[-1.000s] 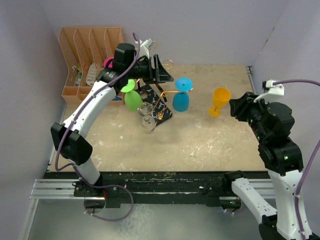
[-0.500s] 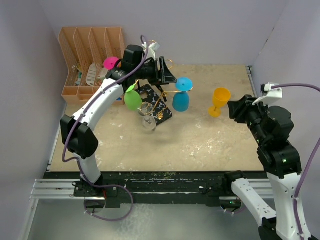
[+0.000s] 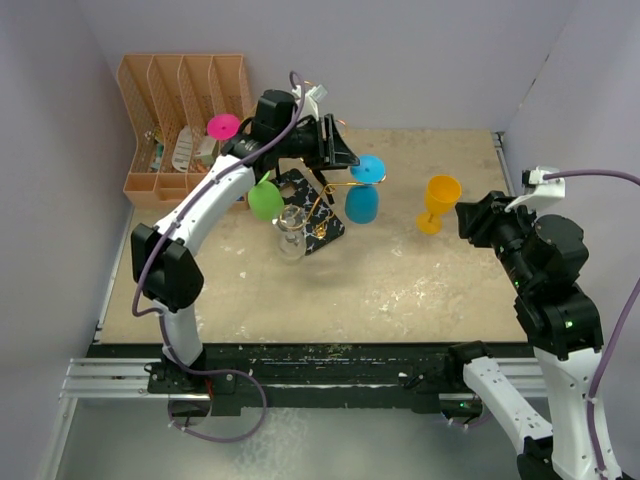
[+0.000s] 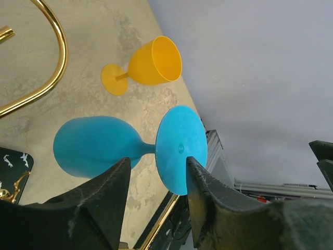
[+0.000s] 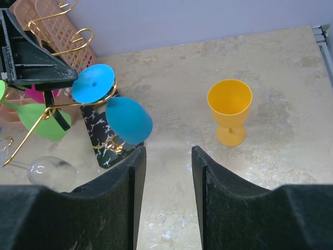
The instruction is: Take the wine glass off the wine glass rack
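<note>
The left gripper (image 3: 343,155) reaches over the wine glass rack (image 3: 322,226) to the foot of the blue wine glass (image 3: 363,198). In the left wrist view its jaws stand apart, one on each side of the blue wine glass (image 4: 93,146), with the stem and the round foot in the gap between them. The right-hand finger (image 4: 208,190) overlaps the rim of the foot, but I cannot tell whether it touches. The glass hangs bowl down from a gold arm of the rack (image 4: 58,52), on the side towards the right arm.

The right gripper (image 3: 468,213) hangs above the right part of the table, its jaws apart with nothing between them (image 5: 167,151). It is near a yellow glass (image 3: 437,203) that stands upright on the table, well apart from the rack.

The table (image 3: 400,285) is beige and mottled with pale patches, and plain pale walls enclose it on three sides. The rack's black marbled base (image 5: 101,136) stands left of centre. A green glass (image 3: 265,200) and a clear glass (image 3: 291,241) also hang from the rack, and the foot of a pink glass (image 3: 223,127) shows behind the arm. An orange organiser (image 3: 170,95) stands in the far left corner.

Since a second ago the left arm has stretched further right, bringing its gripper from above the rack's post to the blue foot, and its jaws have narrowed. The pink foot, then partly covered by the arm, is now in full view. The right arm has barely moved, and the blue glass still hangs on the rack.
</note>
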